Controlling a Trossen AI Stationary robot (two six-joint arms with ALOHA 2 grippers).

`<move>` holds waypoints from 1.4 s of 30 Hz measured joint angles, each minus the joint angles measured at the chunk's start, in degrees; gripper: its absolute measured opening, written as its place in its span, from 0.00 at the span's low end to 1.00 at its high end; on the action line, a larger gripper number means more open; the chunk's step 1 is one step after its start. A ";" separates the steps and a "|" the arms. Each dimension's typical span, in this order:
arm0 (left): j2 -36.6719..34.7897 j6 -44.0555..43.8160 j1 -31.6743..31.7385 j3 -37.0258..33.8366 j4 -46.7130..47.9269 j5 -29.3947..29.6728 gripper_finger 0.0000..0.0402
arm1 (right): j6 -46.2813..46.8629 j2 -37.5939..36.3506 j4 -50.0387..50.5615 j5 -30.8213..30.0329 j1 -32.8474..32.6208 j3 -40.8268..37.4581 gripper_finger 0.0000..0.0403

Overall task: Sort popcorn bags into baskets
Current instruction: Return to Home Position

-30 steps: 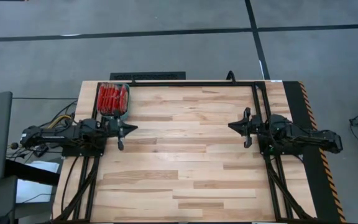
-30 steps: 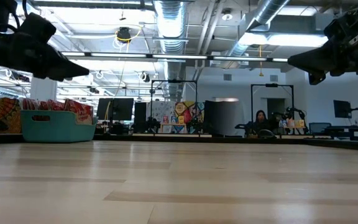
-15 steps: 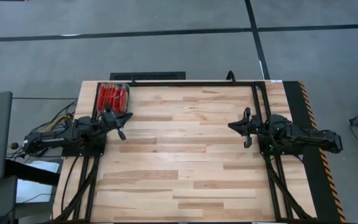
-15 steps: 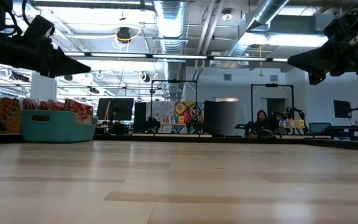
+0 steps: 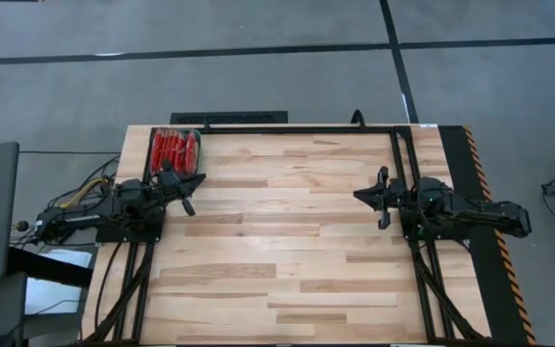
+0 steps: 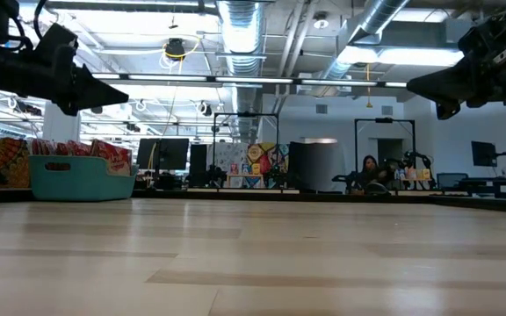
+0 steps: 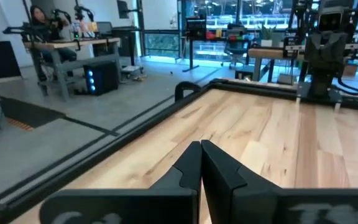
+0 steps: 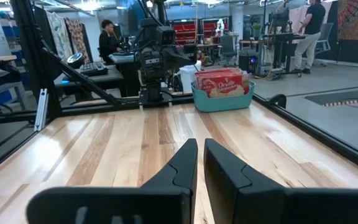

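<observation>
Since a second ago the left gripper has moved slightly toward the table's 12 o'clock edge. It has also swung from pointing straight across to pointing between 2 and 3 o'clock, next to the bin. Over the last half second it has barely shifted. Its wrist view shows the two fingers pressed together with nothing between them.

The teal bin sits at the 10 o'clock corner, as before, packed with the red popcorn bags standing on edge. From table height their tops rise above the rim.

The right gripper has not moved. It hangs above the 3 o'clock side, pointing toward 9 o'clock, with its fingers slightly open and empty.

The light wooden table is edged by a black frame, and a hazard-striped strip runs along the 3 o'clock edge. Around it lies grey floor crossed by dark lines.

Beyond the table, ducts run under the ceiling, and a person sits at a far desk.
</observation>
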State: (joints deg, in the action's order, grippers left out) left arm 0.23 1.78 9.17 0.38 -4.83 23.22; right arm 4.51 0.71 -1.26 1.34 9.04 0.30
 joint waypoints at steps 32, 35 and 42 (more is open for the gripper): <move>0.00 1.18 0.00 -0.01 -0.05 0.07 0.00 | 0.02 0.00 -0.02 0.09 0.00 0.00 0.14; 0.00 1.18 0.00 0.00 -0.05 0.07 0.00 | 0.02 0.00 -0.02 0.09 0.00 0.00 0.14; 0.00 1.20 0.00 0.00 -0.05 0.07 0.00 | 0.01 0.00 -0.02 0.09 -0.02 0.00 0.14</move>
State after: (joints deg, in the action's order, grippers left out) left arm 0.23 2.98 9.17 0.38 -4.89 23.29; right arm 4.52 0.71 -1.28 1.43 9.02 0.29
